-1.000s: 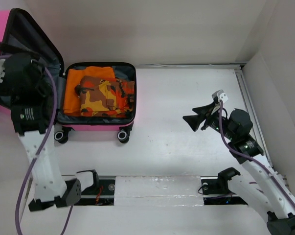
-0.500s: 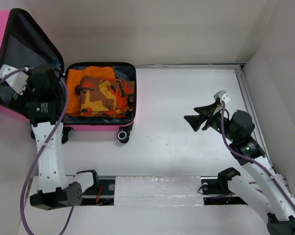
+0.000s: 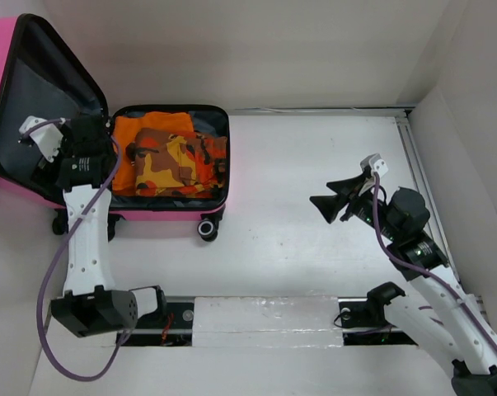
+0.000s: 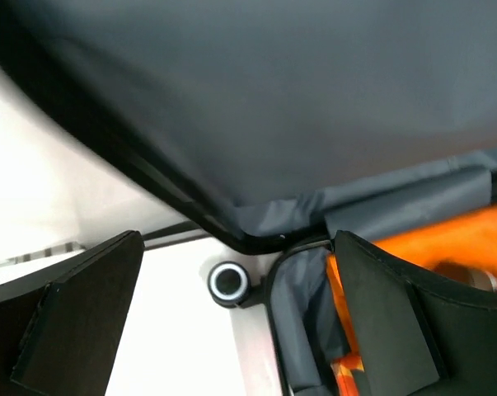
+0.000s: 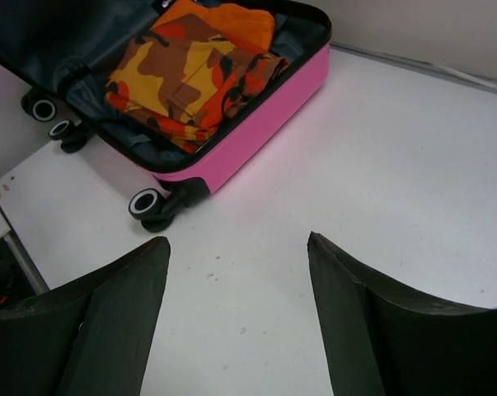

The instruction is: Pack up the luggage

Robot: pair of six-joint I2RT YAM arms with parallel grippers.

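The hot-pink suitcase (image 3: 170, 202) lies open at the far left, its dark grey-lined lid (image 3: 34, 74) standing up to the left. Folded orange and camouflage clothes (image 3: 170, 157) fill the base. My left gripper (image 3: 90, 128) is open and empty, inside the open lid near the hinge. In the left wrist view (image 4: 238, 239) its jaws straddle the lid's black rim, a wheel (image 4: 228, 283) and the base's lining edge. My right gripper (image 3: 326, 202) is open and empty above the bare table, well right of the case. In the right wrist view (image 5: 237, 239) it faces the suitcase (image 5: 248, 132).
White walls stand at the back and right, with a rail (image 3: 421, 165) along the table's right edge. The suitcase's black wheels (image 3: 207, 229) stick out toward the front. A white foam strip (image 3: 264, 318) lies between the arm bases.
My left wrist has swung from the outer left of the lid rightward, in toward the hinge. The right gripper has barely moved.
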